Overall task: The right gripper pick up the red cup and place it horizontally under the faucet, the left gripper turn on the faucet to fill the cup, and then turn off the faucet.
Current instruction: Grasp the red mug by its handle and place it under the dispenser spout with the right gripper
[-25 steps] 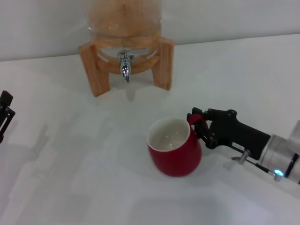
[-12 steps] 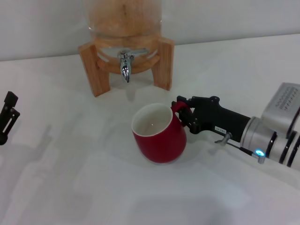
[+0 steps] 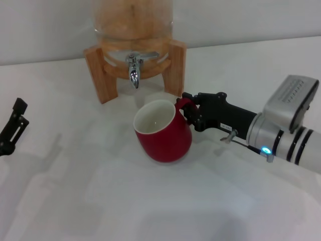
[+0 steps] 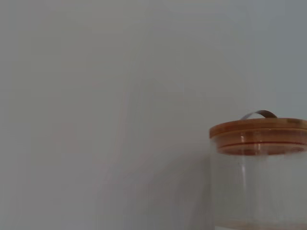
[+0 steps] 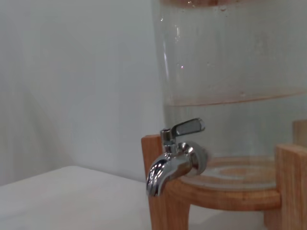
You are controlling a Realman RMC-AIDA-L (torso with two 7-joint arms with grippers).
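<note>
The red cup (image 3: 163, 134) is upright with its off-white inside showing, just in front of and slightly right of the faucet (image 3: 133, 70). My right gripper (image 3: 189, 111) is shut on the cup's red loop handle at the cup's right side. The chrome faucet, with its short lever, is fitted to the clear dispenser (image 3: 133, 22) on a wooden stand (image 3: 103, 75). In the right wrist view the faucet (image 5: 175, 155) shows close up, its lever pointing sideways. My left gripper (image 3: 12, 131) is at the far left edge, well away from the faucet.
White tabletop (image 3: 100, 201) extends all around. A pale wall rises behind the dispenser. The left wrist view shows the dispenser's wooden lid (image 4: 259, 134) and clear glass against the wall.
My right gripper has carried the red cup left and toward the faucet, close to the stand. The left gripper has shifted slightly right at the left edge.
</note>
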